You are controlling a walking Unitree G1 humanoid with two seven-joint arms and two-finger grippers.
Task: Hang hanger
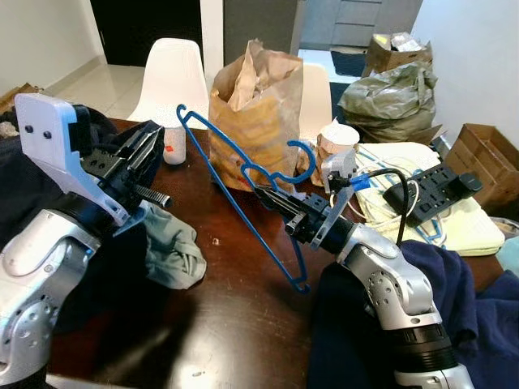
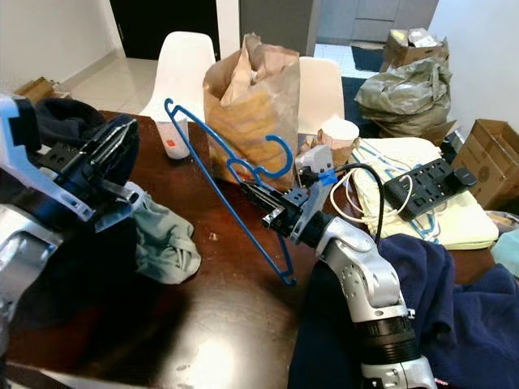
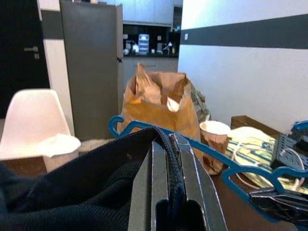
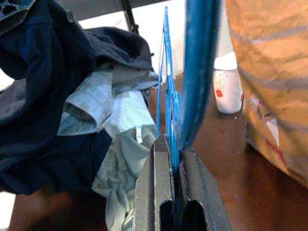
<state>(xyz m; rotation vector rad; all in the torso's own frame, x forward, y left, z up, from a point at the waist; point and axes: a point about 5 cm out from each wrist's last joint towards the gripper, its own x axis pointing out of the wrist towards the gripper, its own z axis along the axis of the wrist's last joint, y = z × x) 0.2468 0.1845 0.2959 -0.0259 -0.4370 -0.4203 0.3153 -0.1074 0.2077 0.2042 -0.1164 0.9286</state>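
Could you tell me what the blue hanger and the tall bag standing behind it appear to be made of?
The blue hanger, gripped by the right gripper, looks like glossy moulded plastic: thin, uniformly coloured bars with smooth curves. The tall bag looks like matte brown paper, judging by its stiff creases and crumpled open top.

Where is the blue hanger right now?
The blue hanger is pinched in the right claw, tilted over the dark table, right before the brown paper bag.
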